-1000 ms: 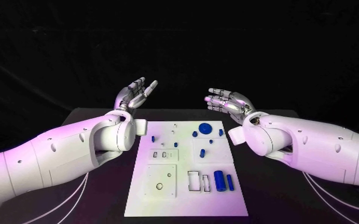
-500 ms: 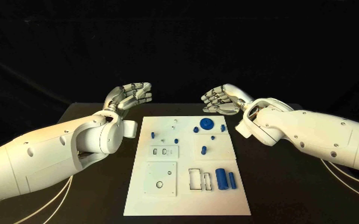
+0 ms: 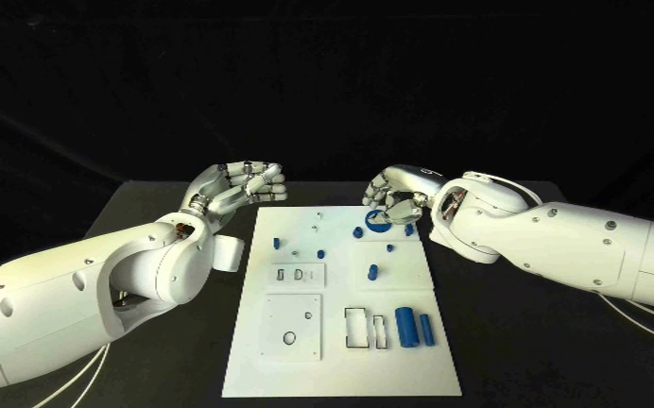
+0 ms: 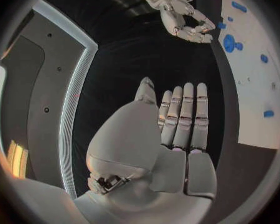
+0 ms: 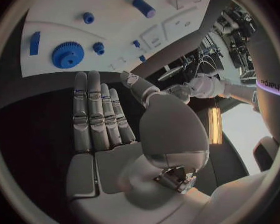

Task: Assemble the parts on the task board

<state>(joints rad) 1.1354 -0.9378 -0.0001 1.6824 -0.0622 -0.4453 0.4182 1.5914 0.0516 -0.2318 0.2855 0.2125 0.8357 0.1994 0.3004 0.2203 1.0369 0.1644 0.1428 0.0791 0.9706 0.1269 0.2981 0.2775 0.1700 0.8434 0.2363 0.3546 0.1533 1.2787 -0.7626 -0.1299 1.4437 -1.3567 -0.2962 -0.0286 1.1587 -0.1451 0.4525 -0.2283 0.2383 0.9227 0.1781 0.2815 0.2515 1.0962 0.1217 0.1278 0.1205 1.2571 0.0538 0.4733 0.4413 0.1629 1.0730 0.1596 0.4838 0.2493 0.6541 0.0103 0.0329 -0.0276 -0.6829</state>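
The white task board (image 3: pixel 341 351) lies in the middle of the black table. A blue gear (image 3: pixel 378 223) sits near its far edge, also seen in the right wrist view (image 5: pixel 68 54). Small blue pieces (image 3: pixel 277 242) are scattered over the far half. A thick blue cylinder (image 3: pixel 404 325) and a thinner one (image 3: pixel 428 331) lie at the near right. My right hand (image 3: pixel 397 196) hovers just over the gear, fingers partly curled and holding nothing (image 5: pixel 102 119). My left hand (image 3: pixel 240 184) is off the board's far left corner, fingers extended and empty (image 4: pixel 177 129).
Rectangular recesses (image 3: pixel 363 328) and a square plate with a round hole (image 3: pixel 292 323) mark the board's near half. Bare black table (image 3: pixel 545 351) lies on both sides of the board. My two forearms flank the board's far corners.
Both hands have moved from their raised poses. The right hand has dropped to the gear at the board's far edge; the left hand has shifted beside the far left corner.
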